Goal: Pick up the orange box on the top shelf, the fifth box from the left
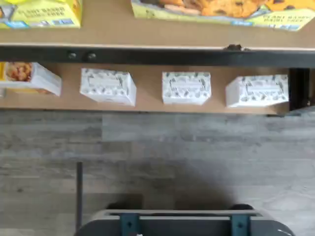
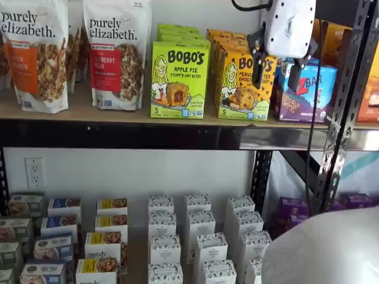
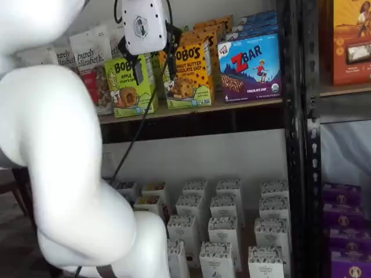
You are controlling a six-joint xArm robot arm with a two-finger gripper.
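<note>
Shelf views: arm in front of top shelf (image 2: pixel 118 112).
Orange box (image 2: pixel 244 86): upright on that shelf, between green box (image 2: pixel 179 80) and ZBar box (image 2: pixel 305 93), close to both.
Gripper (image 2: pixel 276 68): hangs before the orange box's upper right part; fingers apart, nothing between them.
Room: neighbours leave little space at its sides; above is free.

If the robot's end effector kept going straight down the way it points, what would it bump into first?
Probably nothing on the top shelf: the end effector hangs in front of the orange box, fingers pointing down. Straight below looks free until the floor, though depth is unclear.
</note>
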